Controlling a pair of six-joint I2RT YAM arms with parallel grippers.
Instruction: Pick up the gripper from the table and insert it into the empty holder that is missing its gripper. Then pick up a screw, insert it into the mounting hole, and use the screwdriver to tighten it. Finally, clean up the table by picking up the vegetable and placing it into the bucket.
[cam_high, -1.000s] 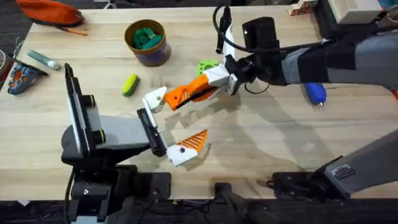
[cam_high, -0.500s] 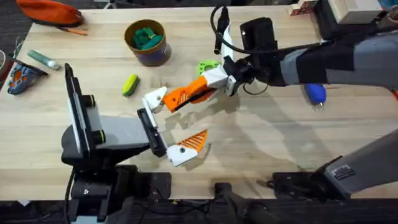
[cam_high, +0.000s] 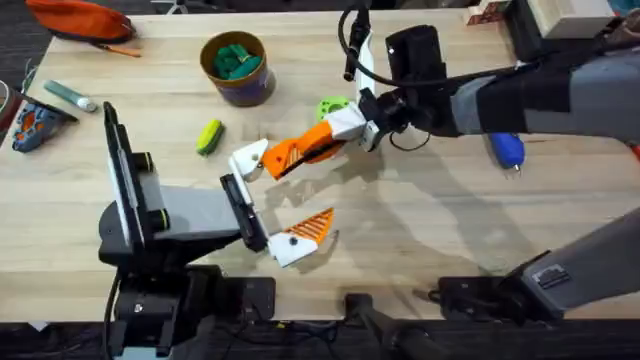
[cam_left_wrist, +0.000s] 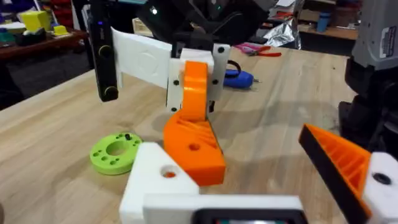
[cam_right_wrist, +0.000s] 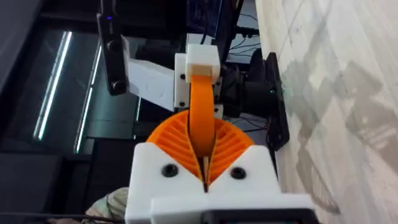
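Right gripper clamped on the orange gripper, its tip at the left arm's white holder; left gripper spread wide. Risk: slight misalignment jams the piece, or it slips and drops beside the holder onto the worktop.

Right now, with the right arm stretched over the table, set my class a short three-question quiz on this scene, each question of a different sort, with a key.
1. True or false: the vegetable already lies in the bucket.
2. Fill in the missing word: the screwdriver lies on the ____ arm's side of the table.
3. Choose one: the right gripper is shut on
A. the screwdriver
B. the gripper
C. the vegetable

Key: 1 false, it lies on the table beside the bucket; 2 right; 3 B.
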